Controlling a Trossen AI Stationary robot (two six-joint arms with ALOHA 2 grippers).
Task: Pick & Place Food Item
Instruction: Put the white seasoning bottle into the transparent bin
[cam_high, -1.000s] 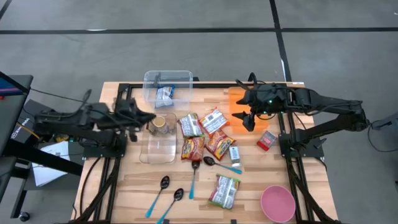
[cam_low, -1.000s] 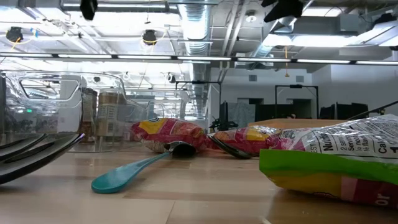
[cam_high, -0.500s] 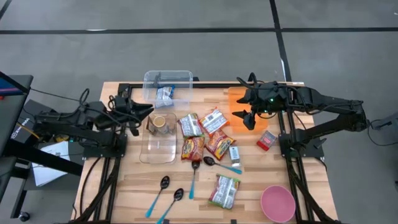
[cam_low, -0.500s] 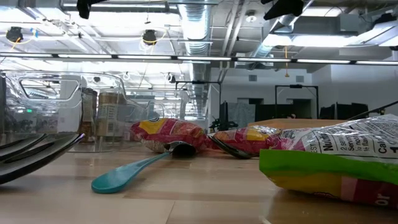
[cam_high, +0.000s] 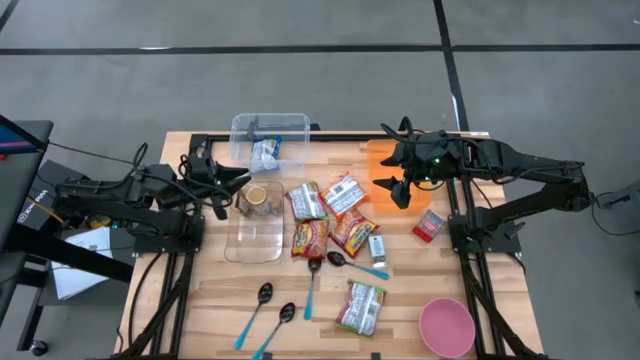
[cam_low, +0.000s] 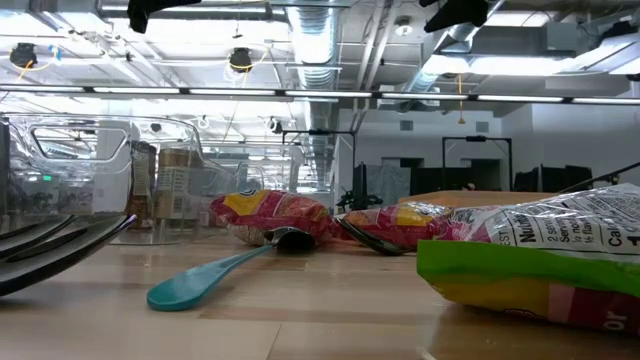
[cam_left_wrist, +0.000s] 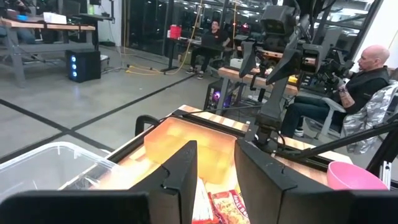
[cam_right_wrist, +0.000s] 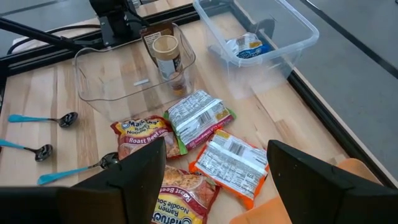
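Several ramen and snack packets (cam_high: 328, 215) lie flat on the middle of the wooden table; they also show in the right wrist view (cam_right_wrist: 196, 115). Another packet (cam_high: 361, 306) lies near the front edge. A brown cup (cam_high: 258, 199) stands upright in a clear tray (cam_high: 254, 238). A blue-white packet (cam_high: 265, 152) lies in the clear bin (cam_high: 271, 128) at the far edge. My left gripper (cam_high: 238, 180) is open and empty, held level above the table just left of the cup. My right gripper (cam_high: 395, 190) is wide open and empty above the orange tray (cam_high: 378, 158).
Several spoons (cam_high: 275, 308) lie at the front left, and one teal spoon (cam_high: 358, 265) lies by the packets. A red box (cam_high: 430, 225) and a pink bowl (cam_high: 446, 327) are on the right. People sit in the room beyond the table (cam_left_wrist: 367, 74).
My left gripper has shifted a little toward the table's far edge, away from the cup, staying high above the table. Nothing on the table has moved.
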